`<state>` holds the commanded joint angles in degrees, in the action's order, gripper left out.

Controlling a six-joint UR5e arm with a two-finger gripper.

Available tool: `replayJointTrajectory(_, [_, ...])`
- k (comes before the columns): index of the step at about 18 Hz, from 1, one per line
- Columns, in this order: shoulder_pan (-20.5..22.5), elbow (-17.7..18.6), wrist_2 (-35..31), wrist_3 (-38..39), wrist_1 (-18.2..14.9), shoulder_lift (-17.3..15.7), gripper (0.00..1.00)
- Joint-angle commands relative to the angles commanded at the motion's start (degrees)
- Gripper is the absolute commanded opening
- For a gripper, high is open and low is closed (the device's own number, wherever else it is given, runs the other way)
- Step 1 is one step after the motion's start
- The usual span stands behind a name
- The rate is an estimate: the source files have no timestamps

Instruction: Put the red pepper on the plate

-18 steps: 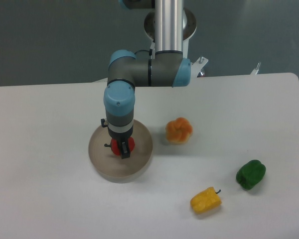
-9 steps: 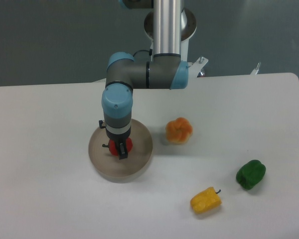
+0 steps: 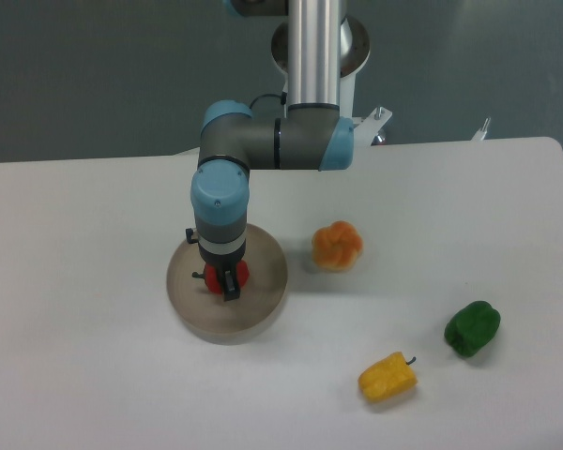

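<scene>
The arm's wrist stands straight over the gripper (image 3: 226, 284), so most of the tool is hidden from the camera; only dark finger tips show at the bottom. The red pepper (image 3: 227, 275) is largely covered too: just a red bulge shows to either side of the fingers, and its stem and top cannot be made out. The fingers sit against the pepper's sides and appear to pinch it, though how tightly is hard to tell at this size. Which way the pepper points, and where its long axis runs, cannot be told, since so little of it shows.

The pepper is over the middle of the plate (image 3: 267, 302), directly under the wrist; whether it touches the plate is not clear. The plate's rim spreads out around the gripper on all sides.

To the right of the gripper, off the plate, lies an orange pepper (image 3: 337, 246). Farther right and nearer the camera lie a yellow pepper (image 3: 388, 377) and a green pepper (image 3: 472, 328), well apart from the gripper.

The table (image 3: 94, 375) is plain white, with a dull grey-blue wall behind it
</scene>
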<state>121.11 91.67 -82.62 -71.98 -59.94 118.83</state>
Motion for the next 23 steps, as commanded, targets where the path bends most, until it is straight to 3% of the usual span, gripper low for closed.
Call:
replayJointTrajectory(4, [-0.09, 0.00, -0.09, 0.00, 0.00, -0.09, 0.65])
replayJointTrajectory(7, [-0.09, 0.00, 0.00, 0.00, 0.00, 0.09, 0.69])
replayJointTrajectory(10, [-0.09, 0.00, 0.00, 0.00, 0.00, 0.09, 0.79])
replayJointTrajectory(13, [-0.09, 0.00, -0.09, 0.09, 0.00, 0.00, 0.81])
replayJointTrajectory(16, [0.00, -0.09, 0.00, -0.09, -0.09, -0.52, 0.95])
replayJointTrajectory(18, [0.26, -0.26, 0.61, -0.09, -0.09, -0.96, 0.99])
replayJointTrajectory(23, [2.36, -1.23, 0.88, 0.18, -0.18, -2.28, 1.00])
